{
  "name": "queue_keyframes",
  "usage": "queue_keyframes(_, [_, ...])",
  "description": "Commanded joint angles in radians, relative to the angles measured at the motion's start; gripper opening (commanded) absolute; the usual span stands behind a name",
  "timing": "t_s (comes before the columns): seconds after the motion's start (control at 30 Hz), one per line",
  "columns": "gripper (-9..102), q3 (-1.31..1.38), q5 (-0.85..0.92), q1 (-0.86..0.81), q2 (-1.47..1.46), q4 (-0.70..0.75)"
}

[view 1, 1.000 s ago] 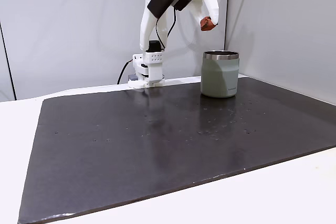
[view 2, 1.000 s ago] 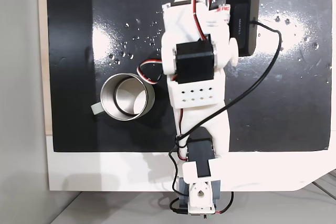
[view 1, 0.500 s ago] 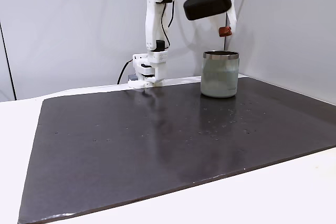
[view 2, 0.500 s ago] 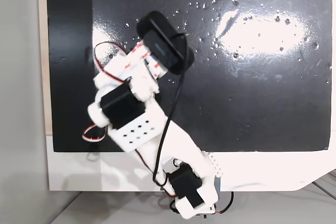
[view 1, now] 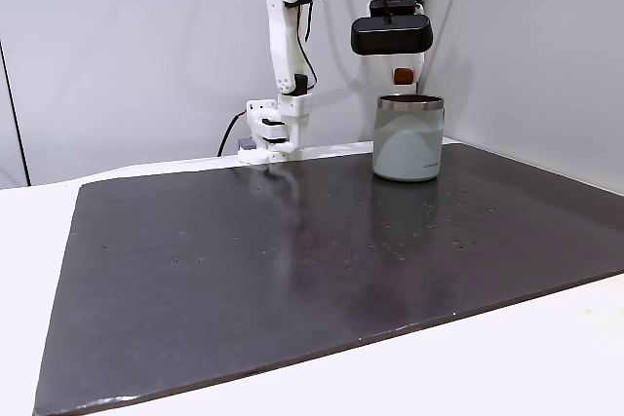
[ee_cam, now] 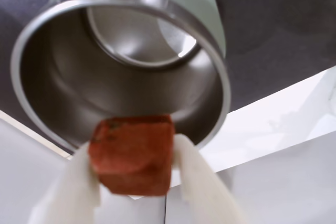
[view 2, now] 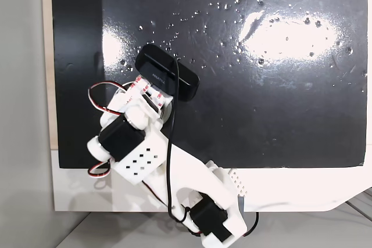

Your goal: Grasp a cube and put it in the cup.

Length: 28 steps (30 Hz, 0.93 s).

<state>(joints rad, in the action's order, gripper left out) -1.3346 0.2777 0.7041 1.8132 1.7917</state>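
The reddish-brown cube (ee_cam: pixel 132 153) is pinched between my gripper's (ee_cam: pixel 135 169) two white fingers (ee_cam: pixel 195 174) in the wrist view. Right beyond it opens the cup (ee_cam: pixel 142 61), its steel inside empty. In a fixed view the cube (view 1: pixel 403 75) hangs just above the steel rim of the pale grey-green cup (view 1: pixel 409 138), with my gripper (view 1: pixel 403 77) pointing down over it. From above, my arm (view 2: pixel 139 143) covers the cup.
A dark mat (view 1: pixel 322 260) covers the white table (view 1: pixel 546 358). The arm's base (view 1: pixel 273 133) stands at the mat's far edge, left of the cup. A grey wall panel (view 1: pixel 546 56) rises close behind and right of the cup.
My arm has swung from beside the cup to right over it and come down a little. The cube, held throughout, now hangs just above the rim.
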Motion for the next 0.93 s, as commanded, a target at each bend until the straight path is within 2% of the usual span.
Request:
queue_keyframes(0.0, [9,0.000,0.003,0.008,0.054,0.009])
queue_keyframes(0.07, [17,0.003,-0.008,0.006,0.054,0.009])
queue_keyframes(0.13, [20,0.014,-0.021,0.000,0.049,0.009])
queue_keyframes(0.9, [20,0.003,-0.020,0.002,0.041,0.009])
